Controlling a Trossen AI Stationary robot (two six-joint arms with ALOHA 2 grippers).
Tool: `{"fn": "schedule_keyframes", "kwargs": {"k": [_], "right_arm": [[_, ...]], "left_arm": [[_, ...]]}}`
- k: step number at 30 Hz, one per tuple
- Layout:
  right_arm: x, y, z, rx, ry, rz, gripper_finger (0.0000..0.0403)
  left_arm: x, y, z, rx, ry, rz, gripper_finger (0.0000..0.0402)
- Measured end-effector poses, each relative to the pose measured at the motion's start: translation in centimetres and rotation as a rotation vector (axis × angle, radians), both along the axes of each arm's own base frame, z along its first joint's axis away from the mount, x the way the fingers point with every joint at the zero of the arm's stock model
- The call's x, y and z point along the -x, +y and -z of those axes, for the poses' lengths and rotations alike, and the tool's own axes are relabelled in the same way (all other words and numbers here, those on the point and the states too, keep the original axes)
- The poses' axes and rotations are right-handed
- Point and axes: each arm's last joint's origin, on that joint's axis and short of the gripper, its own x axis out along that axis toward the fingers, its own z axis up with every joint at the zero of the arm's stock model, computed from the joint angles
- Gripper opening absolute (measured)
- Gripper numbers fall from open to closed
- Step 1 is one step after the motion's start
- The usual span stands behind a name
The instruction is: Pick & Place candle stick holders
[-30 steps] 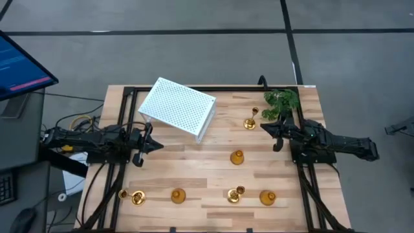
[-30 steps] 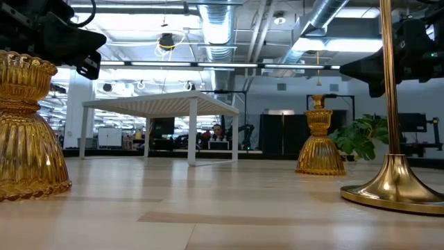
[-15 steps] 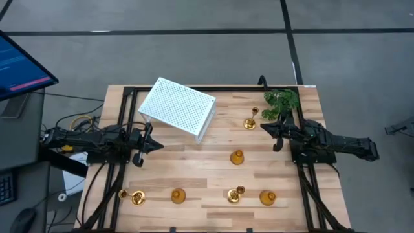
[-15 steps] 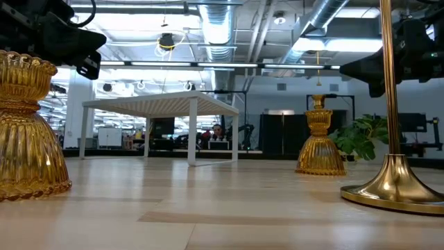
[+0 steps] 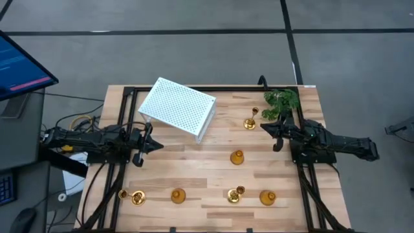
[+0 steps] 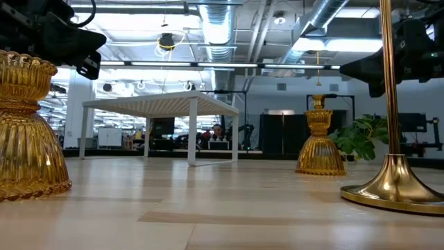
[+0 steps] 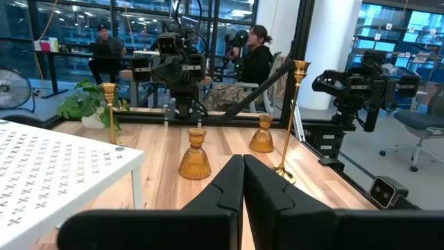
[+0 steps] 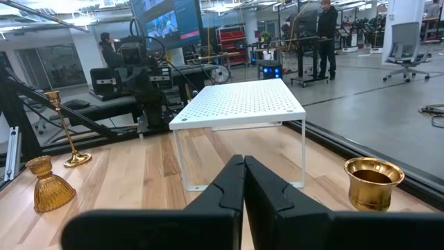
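Note:
Six gold candle stick holders stand on their bases on the wooden table [image 5: 207,139]. A tall one [image 5: 250,122] is by the plant and a short bell-shaped one [image 5: 237,156] is mid-table. Along the near edge stand a tall one [image 5: 136,197], a short one [image 5: 177,195], a tall one [image 5: 234,194] and a short one [image 5: 267,197]. My left gripper [image 5: 157,144] is shut and empty at the table's left, its fingers [image 7: 243,182] pointing toward the right edge. My right gripper [image 5: 263,127] is shut and empty beside the far tall holder, whose cup [image 8: 373,182] shows in its wrist view.
A white perforated shelf rack [image 5: 178,107] stands on its legs at the far left of the table. A green leafy plant [image 5: 283,102] sits at the far right corner. A black frame borders the table. People sit in the room beyond [image 7: 253,55].

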Motion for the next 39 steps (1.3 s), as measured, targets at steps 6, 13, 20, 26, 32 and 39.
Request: {"fn": "schedule_keyframes", "kwargs": {"k": [6,13,20,26,32,39], "right_arm": [[0.0,0.0,0.0,0.0,0.0,0.0,0.0],[0.0,0.0,0.0,0.0,0.0,0.0,0.0],[0.0,0.0,0.0,0.0,0.0,0.0,0.0],[0.0,0.0,-0.1,-0.047,-0.022,-0.004,0.0],[0.0,0.1,-1.0,-0.396,-0.228,-0.046,0.0],[0.4,0.1,-2.6,-0.531,-0.438,-0.086,0.0]], "left_arm": [[0.0,0.1,-0.1,0.055,-0.001,-0.012,0.001],[0.1,0.1,-0.3,0.197,-0.004,0.021,0.001],[0.1,0.1,-0.5,0.246,-0.021,0.035,0.001],[0.2,0.1,-0.8,0.342,-0.038,0.064,0.001],[0.4,0.1,-1.5,0.45,-0.094,0.104,0.001],[0.9,0.6,-2.6,0.529,-0.246,0.008,0.001]]}}
